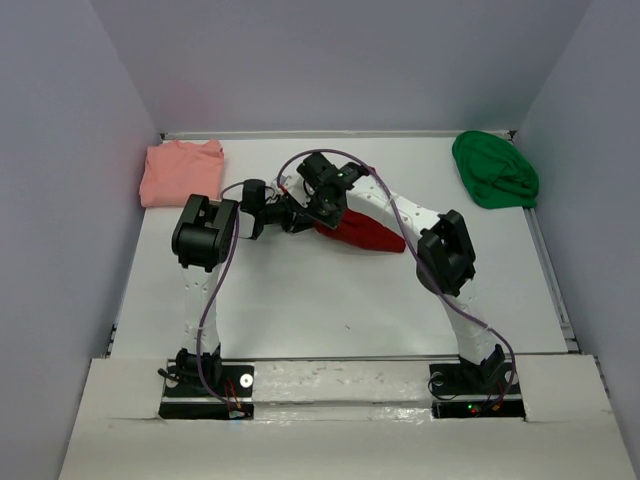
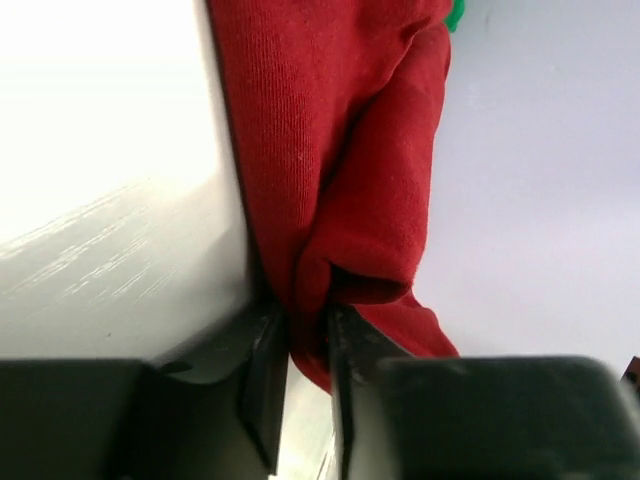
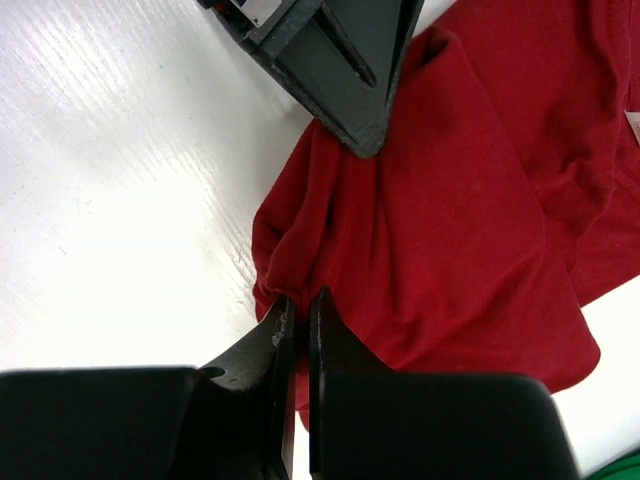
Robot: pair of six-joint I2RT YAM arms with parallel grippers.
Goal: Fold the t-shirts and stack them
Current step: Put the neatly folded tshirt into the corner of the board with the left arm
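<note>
Left gripper (image 2: 305, 335) and right gripper (image 3: 300, 305) each pinched the bunched dark red t-shirt (image 1: 365, 235), left of and nearer than the green t-shirt (image 1: 495, 170). Recommended: lift together and draw apart evenly.

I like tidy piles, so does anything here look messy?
Yes. The green shirt sits crumpled in a heap at the far right corner, and the dark red shirt is bunched up in the middle. Only the pink shirt at far left lies flat and folded.
</note>
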